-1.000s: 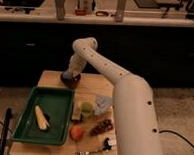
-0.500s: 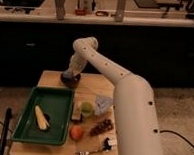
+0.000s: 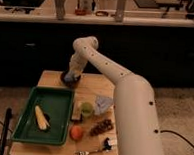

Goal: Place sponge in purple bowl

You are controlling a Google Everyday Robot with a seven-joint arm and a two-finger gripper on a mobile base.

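Note:
The dark purple bowl [image 3: 69,80] sits at the back left of the wooden table [image 3: 97,84]. My gripper [image 3: 72,75] is at the end of the long white arm and hangs right over the bowl, well above its rim. A small bluish patch [image 3: 74,70] shows at the gripper above the bowl. It could be the sponge, but I cannot tell for sure. The inside of the bowl is hidden by the gripper.
A green tray [image 3: 59,97] holding a yellow item [image 3: 41,118] fills the table's left. Right of it are a tan block [image 3: 77,110], a green object [image 3: 87,109], a pale crumpled packet [image 3: 102,103], an orange fruit [image 3: 76,132], dark grapes [image 3: 103,126] and a fork [image 3: 87,152].

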